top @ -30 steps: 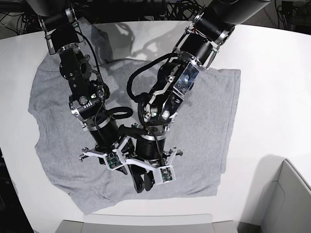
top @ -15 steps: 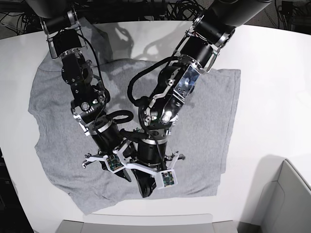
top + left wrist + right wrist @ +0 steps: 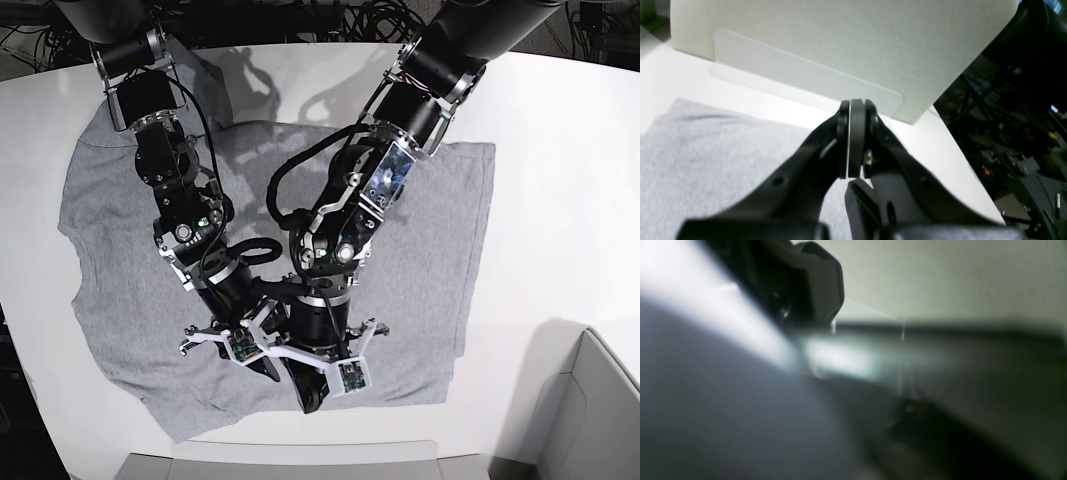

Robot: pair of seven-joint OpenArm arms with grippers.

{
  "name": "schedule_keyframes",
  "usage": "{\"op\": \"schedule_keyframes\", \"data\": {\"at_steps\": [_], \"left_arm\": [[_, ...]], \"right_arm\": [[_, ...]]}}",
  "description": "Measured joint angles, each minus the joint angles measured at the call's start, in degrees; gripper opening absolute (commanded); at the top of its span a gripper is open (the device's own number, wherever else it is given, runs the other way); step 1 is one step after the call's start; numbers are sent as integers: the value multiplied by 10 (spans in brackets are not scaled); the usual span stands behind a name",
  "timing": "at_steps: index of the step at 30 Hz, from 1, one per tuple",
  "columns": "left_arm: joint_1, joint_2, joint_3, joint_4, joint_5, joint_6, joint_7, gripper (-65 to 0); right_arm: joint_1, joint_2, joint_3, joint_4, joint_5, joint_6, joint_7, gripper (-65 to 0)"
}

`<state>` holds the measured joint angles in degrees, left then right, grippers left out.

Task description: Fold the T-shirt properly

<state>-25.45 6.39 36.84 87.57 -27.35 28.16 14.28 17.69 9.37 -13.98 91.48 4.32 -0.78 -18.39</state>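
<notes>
Since my left tool (image 3: pixel 853 143) is pinched together empty, I regrip the limp, light T-shirt (image 3: pixel 420 260) at its near hem (right tool's state unclear).

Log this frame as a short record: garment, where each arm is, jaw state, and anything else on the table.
garment: grey T-shirt, spread flat on the white table, plain side up
left gripper: jaws shut, no cloth visible between them, over the shirt's near edge
right gripper: high over the shirt beside the left one; jaw state unclear, wrist view blurred
fold progress: none visible
other items: pale bin at the table's near corner
</notes>
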Motion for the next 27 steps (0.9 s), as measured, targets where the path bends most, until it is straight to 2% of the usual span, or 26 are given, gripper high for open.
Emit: {"op": "schedule_keyframes", "data": {"at_steps": [8, 15, 26, 27], "left_arm": [[-1, 2, 0, -1, -6, 0, 2, -650], [4, 6, -38, -5, -10, -23, 10, -650], [-1, 9, -78, -5, -9, -38, 23, -650], [-1, 10, -82, -5, -31, -37, 19, -650]], "right_arm": [[-2, 2, 1, 15, 2, -1, -22, -516], [-7, -8, 2, 17, -11, -5, -40, -516], [-5, -12, 2, 22, -15, -9, -46, -516], [-6, -12, 2, 23, 3, -21, -40, -516]]}}
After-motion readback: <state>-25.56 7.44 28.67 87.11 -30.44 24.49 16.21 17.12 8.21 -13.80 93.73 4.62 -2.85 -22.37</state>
